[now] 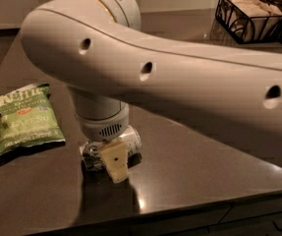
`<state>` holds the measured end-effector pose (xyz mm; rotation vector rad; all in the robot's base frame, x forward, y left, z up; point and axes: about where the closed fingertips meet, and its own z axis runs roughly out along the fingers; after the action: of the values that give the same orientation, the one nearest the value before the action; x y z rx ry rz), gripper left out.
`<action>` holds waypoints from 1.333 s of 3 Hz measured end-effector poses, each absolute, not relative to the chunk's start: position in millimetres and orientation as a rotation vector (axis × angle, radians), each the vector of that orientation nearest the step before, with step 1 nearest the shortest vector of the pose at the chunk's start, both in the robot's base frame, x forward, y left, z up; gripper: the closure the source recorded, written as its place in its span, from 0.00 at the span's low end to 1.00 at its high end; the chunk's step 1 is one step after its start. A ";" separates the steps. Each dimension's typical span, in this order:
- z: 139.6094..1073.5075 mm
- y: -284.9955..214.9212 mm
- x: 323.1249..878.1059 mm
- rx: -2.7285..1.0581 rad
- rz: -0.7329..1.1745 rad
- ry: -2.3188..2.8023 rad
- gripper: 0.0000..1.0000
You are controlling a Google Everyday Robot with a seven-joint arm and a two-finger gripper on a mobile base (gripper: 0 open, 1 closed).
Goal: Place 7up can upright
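Observation:
The 7up can is silver-white and lies on its side on the dark table, near the front edge. My gripper comes down from the big white arm and sits right over the can's middle. The gripper hides the middle of the can, so only its two ends show to either side. The can rests on the table surface.
A green chip bag lies flat to the left of the can. A black wire basket stands at the far right back. The table's front edge runs just in front of the can. My arm covers much of the table's middle.

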<state>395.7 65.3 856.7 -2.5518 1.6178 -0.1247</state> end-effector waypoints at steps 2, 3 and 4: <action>858.1 65.5 395.8 -2.588 -0.121 1.628 0.64; 868.4 60.2 401.4 -2.558 -0.071 1.655 0.88; 893.6 43.7 423.0 -2.422 0.076 1.712 1.00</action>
<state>423.0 43.7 893.6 -2.4221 1.7121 0.0756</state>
